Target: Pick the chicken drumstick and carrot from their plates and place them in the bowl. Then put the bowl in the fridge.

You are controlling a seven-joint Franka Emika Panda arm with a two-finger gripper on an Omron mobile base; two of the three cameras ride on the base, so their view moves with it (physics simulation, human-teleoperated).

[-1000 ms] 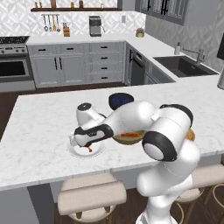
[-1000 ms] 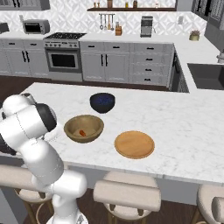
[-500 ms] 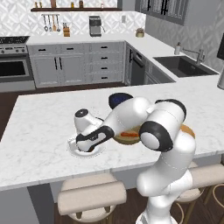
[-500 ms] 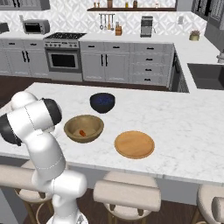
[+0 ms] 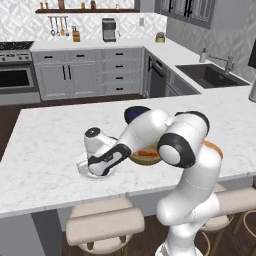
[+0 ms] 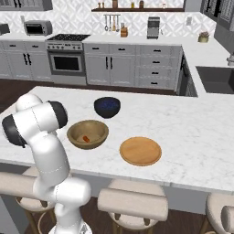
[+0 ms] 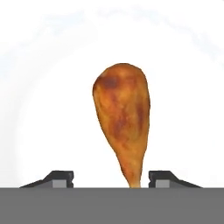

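The chicken drumstick (image 7: 122,118) lies on the glossy white plate (image 7: 39,109), bulbous end away from the hand and thin bone end pointing back between my fingertips (image 7: 61,177). My gripper (image 7: 112,176) stands open astride the bone end, with a gap on each side. In the left base view the gripper (image 5: 98,169) is down on the white plate (image 5: 83,171) at the counter's front. The carrot (image 6: 85,139) lies inside the wooden bowl (image 6: 91,128), just right of the hand. The tan plate (image 6: 140,150) is bare. The fridge is out of view.
A dark blue bowl (image 6: 107,106) stands behind the wooden bowl. The marble island (image 5: 45,140) has stools (image 5: 102,227) along its front edge. A sink (image 5: 207,75) sits on the far right counter, and a stove (image 6: 68,50) is at the back wall.
The arm's elbow has swung right while the hand stayed low over the white plate. The fingers have drawn closer together around the drumstick's bone end.
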